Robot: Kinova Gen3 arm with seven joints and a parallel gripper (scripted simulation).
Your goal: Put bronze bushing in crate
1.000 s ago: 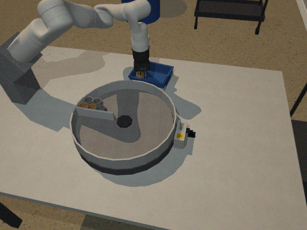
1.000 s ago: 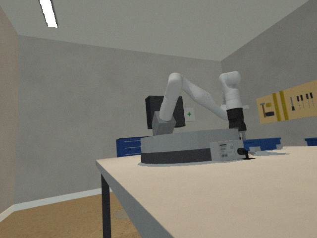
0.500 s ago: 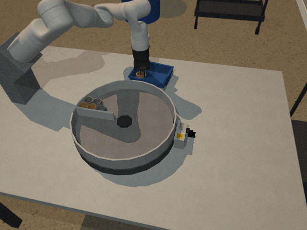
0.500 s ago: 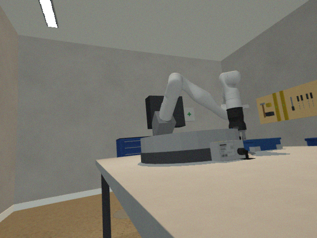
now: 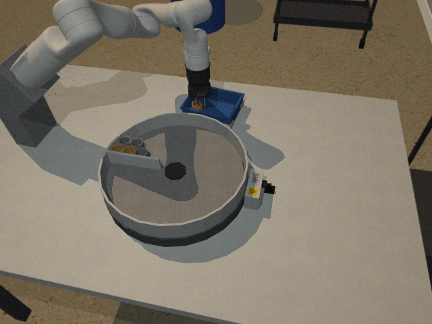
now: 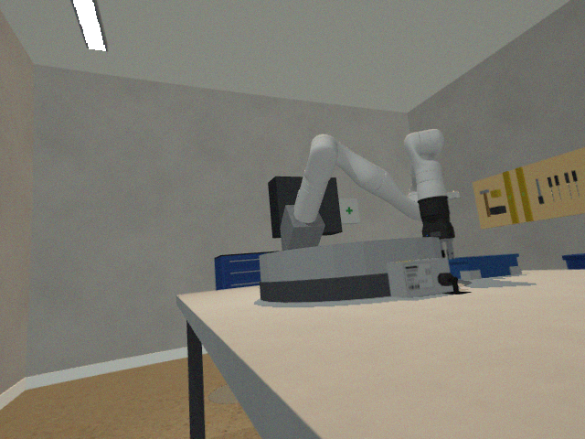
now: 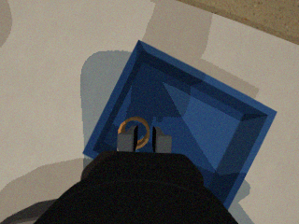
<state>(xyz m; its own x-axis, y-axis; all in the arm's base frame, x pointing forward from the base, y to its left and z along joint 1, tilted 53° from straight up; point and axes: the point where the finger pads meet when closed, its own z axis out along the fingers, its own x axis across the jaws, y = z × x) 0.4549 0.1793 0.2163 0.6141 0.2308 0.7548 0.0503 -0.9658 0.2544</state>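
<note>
The crate (image 5: 237,109) (image 6: 486,265) (image 7: 206,80) looks like smooth blue plastic. The bench (image 5: 314,244) (image 6: 401,358) (image 7: 42,93) is matt and faintly grained. The turning table's rim wall (image 5: 167,231) (image 6: 330,262) looks matt grey; the arm (image 5: 78,21) (image 6: 321,165) has a smooth white shell with a soft sheen.

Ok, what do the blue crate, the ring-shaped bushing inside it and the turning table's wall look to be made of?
Blue rectangular crate: probably plastic, satin, from its even colour and soft shading. Orange-brown ring-shaped bushing: likely bronze, judging by its warm metallic tone; polish unclear. Pale grey round turning-table wall: matt, perhaps painted metal or plastic; no sharp reflections.
</note>
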